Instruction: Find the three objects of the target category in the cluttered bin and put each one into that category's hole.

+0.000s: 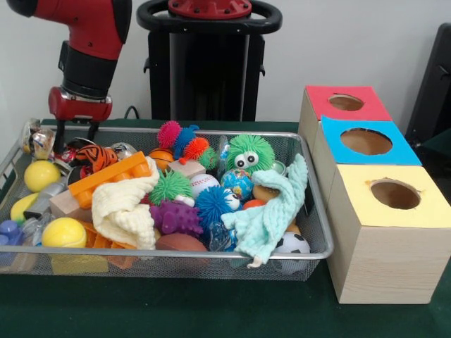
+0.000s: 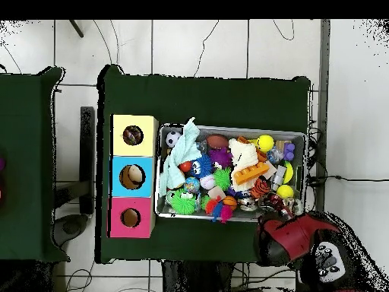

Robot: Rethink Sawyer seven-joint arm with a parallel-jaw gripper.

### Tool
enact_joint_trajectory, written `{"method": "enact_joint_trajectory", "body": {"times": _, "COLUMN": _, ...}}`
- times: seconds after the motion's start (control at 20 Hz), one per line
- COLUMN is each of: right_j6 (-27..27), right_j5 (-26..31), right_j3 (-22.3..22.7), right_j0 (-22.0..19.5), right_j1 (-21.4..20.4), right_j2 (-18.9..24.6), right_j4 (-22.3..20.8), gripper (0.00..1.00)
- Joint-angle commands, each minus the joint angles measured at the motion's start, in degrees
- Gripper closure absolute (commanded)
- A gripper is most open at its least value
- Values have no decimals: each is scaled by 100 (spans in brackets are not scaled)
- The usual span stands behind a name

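The wire mesh bin (image 1: pixel 176 251) is packed with toys; it also shows in the overhead view (image 2: pixel 243 129). No white cloth with hearts and spots shows in either view; any such cloth is hidden under the clutter. The yellow-faced box's round hole (image 1: pixel 394 193) is at the bin's right end, nearest the camera, and it also shows in the overhead view (image 2: pixel 133 135). My gripper (image 1: pixel 76 134) hangs open and empty over the bin's far left corner, its fingers down among the toys. In the overhead view the red arm (image 2: pixel 296 237) covers it.
A mint-green cloth (image 1: pixel 271 211) drapes over the toys at the right. A cream-yellow cloth (image 1: pixel 127 208) lies left of centre beside an orange brick (image 1: pixel 109 176). The blue-faced hole (image 1: pixel 366 141) and the red-faced hole (image 1: pixel 345 102) lie behind the yellow one.
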Motion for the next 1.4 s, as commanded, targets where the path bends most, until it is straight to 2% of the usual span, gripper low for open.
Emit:
{"method": "enact_joint_trajectory", "body": {"times": 0.05, "right_j6": 627, "right_j5": -214, "right_j3": -821, "right_j0": 119, "right_j1": 318, "right_j2": -233, "right_j4": -93, "gripper": 0}}
{"method": "enact_joint_trajectory", "body": {"times": 0.45, "right_j6": 440, "right_j5": 46, "right_j3": -845, "right_j0": 179, "right_j1": 335, "right_j2": -305, "right_j4": -34, "gripper": 0}}
{"method": "enact_joint_trajectory", "body": {"times": 0.75, "right_j6": 144, "right_j5": 373, "right_j3": -788, "right_j0": 53, "right_j1": 326, "right_j2": -153, "right_j4": 17, "gripper": 0}}
{"method": "enact_joint_trajectory", "body": {"times": 0.95, "right_j6": 335, "right_j5": 367, "right_j3": -906, "right_j0": 328, "right_j1": 396, "right_j2": -472, "right_j4": -113, "gripper": 0}}
{"method": "enact_joint_trajectory", "body": {"times": 1.2, "right_j6": 975, "right_j5": -11, "right_j3": -1163, "right_j0": 988, "right_j1": 642, "right_j2": -1283, "right_j4": -293, "gripper": 0}}
{"method": "enact_joint_trajectory", "body": {"times": 1.4, "right_j6": 772, "right_j5": -143, "right_j3": -1075, "right_j0": 869, "right_j1": 641, "right_j2": -1216, "right_j4": -36, "gripper": 0}}
